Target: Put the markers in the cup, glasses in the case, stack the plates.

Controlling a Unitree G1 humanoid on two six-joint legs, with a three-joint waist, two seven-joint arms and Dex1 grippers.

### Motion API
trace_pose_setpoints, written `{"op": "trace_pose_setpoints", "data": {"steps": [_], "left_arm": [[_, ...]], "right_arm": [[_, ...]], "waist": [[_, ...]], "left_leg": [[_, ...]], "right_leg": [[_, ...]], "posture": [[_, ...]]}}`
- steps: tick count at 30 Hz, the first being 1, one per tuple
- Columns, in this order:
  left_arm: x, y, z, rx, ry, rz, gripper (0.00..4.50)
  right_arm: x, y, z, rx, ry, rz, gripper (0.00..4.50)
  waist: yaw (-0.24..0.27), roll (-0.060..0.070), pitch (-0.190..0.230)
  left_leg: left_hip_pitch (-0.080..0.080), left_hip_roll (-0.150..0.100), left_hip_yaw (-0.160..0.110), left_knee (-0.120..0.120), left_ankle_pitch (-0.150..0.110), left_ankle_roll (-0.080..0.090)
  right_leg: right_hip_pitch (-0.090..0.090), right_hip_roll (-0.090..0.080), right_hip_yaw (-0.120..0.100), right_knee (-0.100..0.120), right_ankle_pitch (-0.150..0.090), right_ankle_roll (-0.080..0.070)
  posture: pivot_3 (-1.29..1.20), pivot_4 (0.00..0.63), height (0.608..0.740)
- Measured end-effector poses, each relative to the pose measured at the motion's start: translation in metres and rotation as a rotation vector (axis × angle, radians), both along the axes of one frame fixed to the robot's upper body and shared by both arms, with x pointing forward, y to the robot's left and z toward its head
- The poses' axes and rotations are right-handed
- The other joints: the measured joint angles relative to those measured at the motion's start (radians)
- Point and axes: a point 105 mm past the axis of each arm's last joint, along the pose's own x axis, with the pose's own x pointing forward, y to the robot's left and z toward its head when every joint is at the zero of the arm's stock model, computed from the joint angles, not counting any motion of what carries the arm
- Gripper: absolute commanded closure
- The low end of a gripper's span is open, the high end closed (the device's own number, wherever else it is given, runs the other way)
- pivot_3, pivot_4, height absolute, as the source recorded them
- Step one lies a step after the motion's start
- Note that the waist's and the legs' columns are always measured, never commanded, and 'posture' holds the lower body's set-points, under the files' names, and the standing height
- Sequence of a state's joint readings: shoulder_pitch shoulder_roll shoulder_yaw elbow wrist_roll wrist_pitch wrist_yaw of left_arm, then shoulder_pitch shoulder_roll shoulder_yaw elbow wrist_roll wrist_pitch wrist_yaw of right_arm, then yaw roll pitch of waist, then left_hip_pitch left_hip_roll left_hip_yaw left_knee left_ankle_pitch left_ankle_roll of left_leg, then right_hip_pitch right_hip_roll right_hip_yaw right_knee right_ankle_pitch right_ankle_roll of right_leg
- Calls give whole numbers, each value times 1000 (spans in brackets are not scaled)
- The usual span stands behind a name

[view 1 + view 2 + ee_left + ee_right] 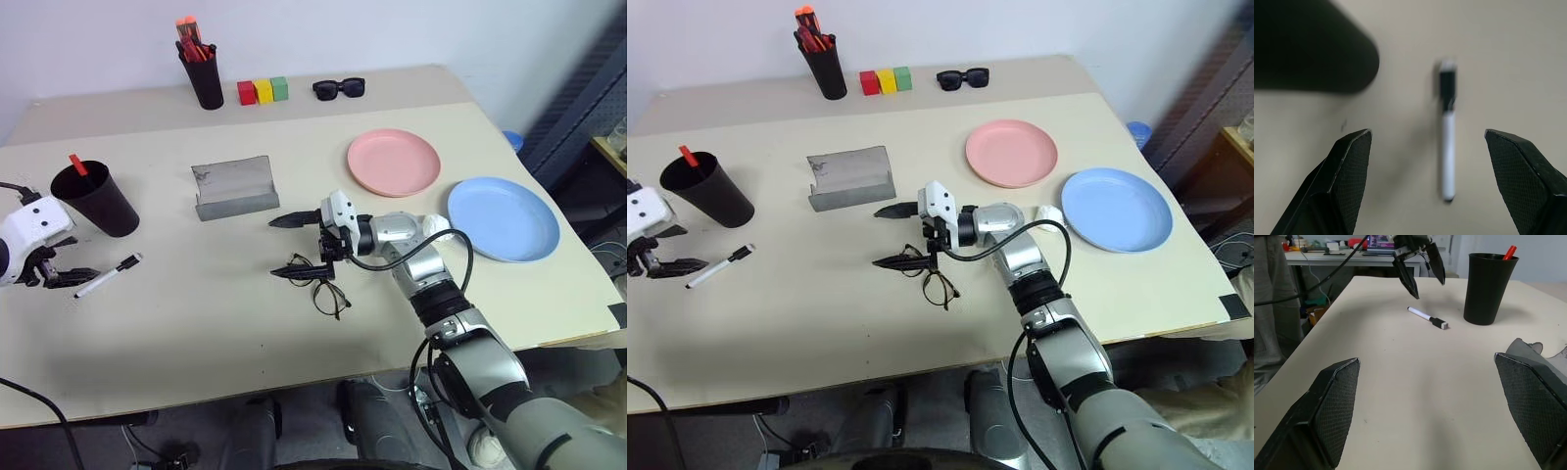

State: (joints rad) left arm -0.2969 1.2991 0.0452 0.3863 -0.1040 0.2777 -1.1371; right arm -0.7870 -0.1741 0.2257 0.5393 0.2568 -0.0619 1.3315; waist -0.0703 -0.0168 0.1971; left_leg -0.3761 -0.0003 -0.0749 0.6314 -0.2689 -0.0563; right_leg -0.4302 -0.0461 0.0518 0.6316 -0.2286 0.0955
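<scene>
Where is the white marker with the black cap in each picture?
Left eye: white marker lies at far left, below the cup.
Right eye: far left, below the cup.
Left wrist: centre.
Right wrist: upper middle, beside the cup.
Shared landmark: the cup.

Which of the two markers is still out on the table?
The white-bodied marker with the black cap, lying flat beside the cup under the open left tool. The red-capped marker already stands inside the cup.

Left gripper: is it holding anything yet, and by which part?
Nothing. The left gripper is open above the white marker, which lies loose on the table beside the cup. The right gripper is open and empty too.
</scene>
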Motion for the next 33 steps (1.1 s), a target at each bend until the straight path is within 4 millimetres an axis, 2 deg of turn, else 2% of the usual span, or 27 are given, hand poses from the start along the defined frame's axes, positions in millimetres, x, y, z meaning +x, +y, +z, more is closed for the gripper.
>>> {"op": "trace_pose_setpoints", "data": {"steps": [6, 9, 13, 18, 33], "left_arm": [[4, -2, -6, 27, 71, 0, 714], [12, -15, -17, 4, 101, -17, 714], [11, -28, -33, 13, 180, -48, 714], [12, -30, -37, 28, 217, -6, 714], [25, -32, -36, 45, 189, 126, 714]], "right_arm": [[1, 1, 0, 8, 4, -6, 0], [1, 2, 1, 14, 4, -9, 0], [1, 3, 1, 19, 5, -11, 0], [4, 0, 3, 30, 1, -37, 0], [3, -4, 5, 46, 0, -65, 0]], "waist": [[0, 0, 0], [2, -1, 0], [-3, -1, 0], [0, -1, 0], [2, -1, 0]], "left_leg": [[0, 0, 0, 0, 0, 0], [0, 0, 0, 1, 0, 0], [0, 0, 0, 2, 0, 0], [1, 0, -1, 2, 0, 0], [3, 0, -2, 7, 0, 0]], "right_leg": [[0, 0, 0, 1, 0, 0], [0, 0, 0, 3, 0, 0], [0, 0, 0, 3, 0, 0], [0, 0, 0, 4, 0, 0], [0, 0, 0, 14, -1, 0]], "posture": [[0, 150, 740], [0, 150, 740], [0, 150, 740], [0, 150, 740], [0, 150, 740]]}}
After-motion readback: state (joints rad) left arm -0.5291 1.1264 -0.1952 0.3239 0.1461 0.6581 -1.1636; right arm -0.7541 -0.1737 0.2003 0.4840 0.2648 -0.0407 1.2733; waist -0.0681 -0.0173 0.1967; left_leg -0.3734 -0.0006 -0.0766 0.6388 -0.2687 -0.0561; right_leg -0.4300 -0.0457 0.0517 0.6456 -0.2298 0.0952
